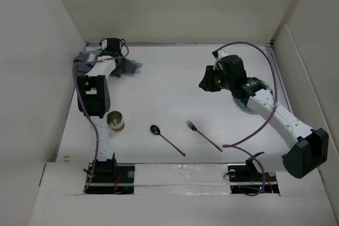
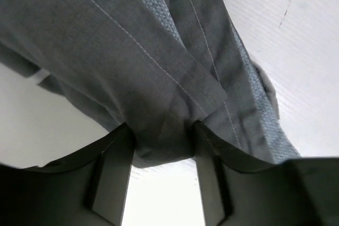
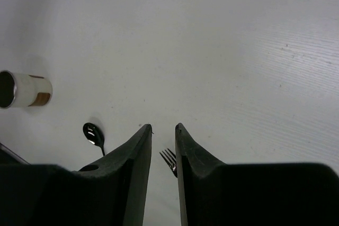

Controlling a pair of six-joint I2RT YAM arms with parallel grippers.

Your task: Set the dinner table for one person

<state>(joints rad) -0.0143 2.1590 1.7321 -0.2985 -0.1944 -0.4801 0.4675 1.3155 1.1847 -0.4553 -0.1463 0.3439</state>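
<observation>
The white dinner table fills the top view. A crumpled dark grey placemat with thin white stripes lies at its far left corner. My left gripper is closing on a fold of it; in the left wrist view the cloth is bunched between the fingers. My right gripper hovers over the right middle, jaws slightly open and empty. A dark spoon and a fork lie near the front. A cup stands upright at front left.
White walls close in the table on the left, back and right. A teal item shows partly under my right arm. The right wrist view shows the cup, the spoon bowl and the fork tines below.
</observation>
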